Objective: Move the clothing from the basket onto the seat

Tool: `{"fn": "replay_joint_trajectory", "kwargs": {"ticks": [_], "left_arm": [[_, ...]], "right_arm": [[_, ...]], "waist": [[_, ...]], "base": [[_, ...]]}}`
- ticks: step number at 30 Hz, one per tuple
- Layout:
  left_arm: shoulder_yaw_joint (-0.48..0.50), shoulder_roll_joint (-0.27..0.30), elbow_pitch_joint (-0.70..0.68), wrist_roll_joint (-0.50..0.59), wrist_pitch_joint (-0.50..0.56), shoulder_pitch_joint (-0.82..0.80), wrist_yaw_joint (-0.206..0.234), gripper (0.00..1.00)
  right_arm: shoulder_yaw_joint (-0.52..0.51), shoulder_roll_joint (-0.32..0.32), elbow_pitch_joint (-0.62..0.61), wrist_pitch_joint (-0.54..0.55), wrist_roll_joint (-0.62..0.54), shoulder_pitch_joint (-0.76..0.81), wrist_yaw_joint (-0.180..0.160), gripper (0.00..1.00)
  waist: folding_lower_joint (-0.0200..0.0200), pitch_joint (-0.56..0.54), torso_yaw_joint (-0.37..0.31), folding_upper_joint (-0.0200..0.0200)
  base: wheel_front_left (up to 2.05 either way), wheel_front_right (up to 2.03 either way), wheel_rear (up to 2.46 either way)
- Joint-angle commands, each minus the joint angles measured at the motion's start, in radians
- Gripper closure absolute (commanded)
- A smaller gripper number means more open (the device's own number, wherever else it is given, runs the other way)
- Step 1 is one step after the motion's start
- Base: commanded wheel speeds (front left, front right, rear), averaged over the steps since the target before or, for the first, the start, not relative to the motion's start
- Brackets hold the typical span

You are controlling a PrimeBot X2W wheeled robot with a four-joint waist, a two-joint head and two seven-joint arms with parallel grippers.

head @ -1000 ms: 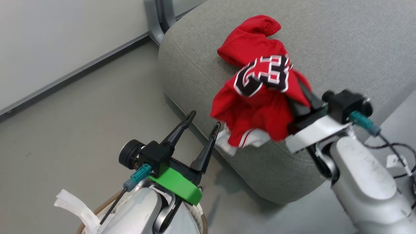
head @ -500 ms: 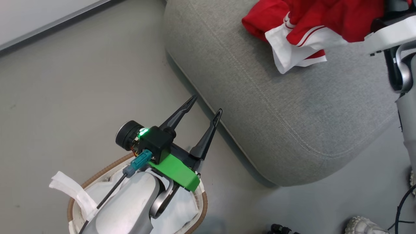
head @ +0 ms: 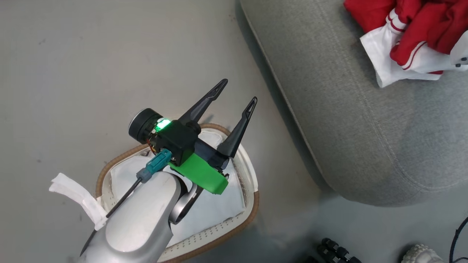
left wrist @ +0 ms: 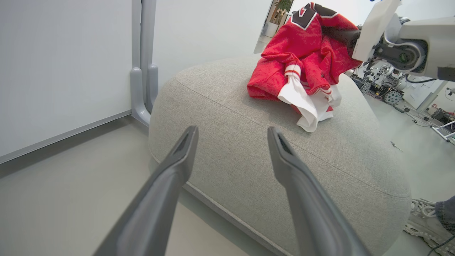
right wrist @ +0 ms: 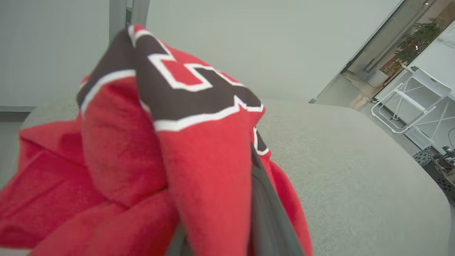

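The red clothing [head: 420, 22] lies bunched on the grey seat [head: 365, 128] at the head view's top right, its white hem spread on the cushion. The left wrist view shows the red-and-white jersey [left wrist: 298, 53] lifted at one end, and my right gripper [left wrist: 343, 35] is shut on it. Cloth drapes over its dark fingers [right wrist: 265, 213] in the right wrist view. My left gripper [head: 238, 91] stands open and holds nothing above the white basket [head: 252, 204], pointing at the seat. White lining [head: 215, 208] shows in the basket; my left arm hides part of the inside.
Grey floor lies between the basket and the seat's rounded front edge [left wrist: 220, 199]. A wall with a grey metal post [left wrist: 142, 71] stands behind the seat. A person's shoe [left wrist: 423, 220] is beside the seat. Small black parts [head: 332, 250] lie on the floor.
The head camera has swung down and left, bringing the whole basket into view. The jersey, earlier held higher above the seat, now rests with its hem on the cushion. The left gripper stays open.
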Motion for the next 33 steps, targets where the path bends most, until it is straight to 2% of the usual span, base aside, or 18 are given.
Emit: {"fn": "replay_joint_trajectory", "kwargs": {"ticks": [1,2,3,4,9,16,25,33], "left_arm": [[0.009,-0.001,-0.009,0.008,0.000,-0.015,-0.003,0.00],[0.009,0.001,-0.011,0.011,0.000,-0.012,-0.003,0.00],[0.010,0.002,-0.013,0.013,0.000,-0.007,-0.003,0.00],[0.010,0.003,-0.012,0.013,0.000,-0.002,-0.003,0.00],[0.018,-0.006,-0.009,0.012,0.000,0.026,-0.003,0.00],[0.042,-0.019,0.001,0.004,0.000,0.076,-0.003,0.00],[0.072,-0.036,-0.006,-0.004,0.000,0.165,-0.003,0.00],[0.119,-0.056,-0.021,0.004,0.000,0.246,-0.003,0.00]], "right_arm": [[-0.028,0.009,0.027,-0.002,-0.014,0.017,-0.001,0.99],[-0.044,0.011,0.036,-0.002,-0.025,0.021,-0.001,0.82],[-0.057,0.014,0.046,-0.002,-0.039,0.029,-0.001,0.07],[-0.072,0.019,0.056,-0.002,-0.044,0.036,-0.001,0.00],[-0.118,0.044,0.034,-0.001,-0.064,0.082,-0.001,0.00],[-0.104,0.064,-0.068,-0.001,-0.038,0.157,-0.001,0.00],[-0.033,0.077,-0.193,-0.001,0.024,0.266,-0.001,0.00],[0.093,0.101,-0.300,-0.001,0.113,0.370,-0.001,0.00]], "waist": [[-0.0002,0.069,0.073,0.0024],[-0.0002,0.068,0.076,0.0024],[-0.0002,0.065,0.078,0.0024],[-0.0002,0.060,0.080,0.0024],[-0.0002,0.007,0.072,0.0024],[-0.0002,-0.105,0.042,0.0024],[-0.0002,-0.256,0.014,0.0024],[-0.0002,-0.359,0.033,0.0024]], "base": [[0.00,0.00,0.00],[0.00,0.00,0.00],[0.00,0.00,0.00],[0.00,0.00,0.00],[0.00,0.00,0.00],[0.00,0.00,0.00],[0.00,0.00,0.00],[0.00,0.00,0.00]]}}
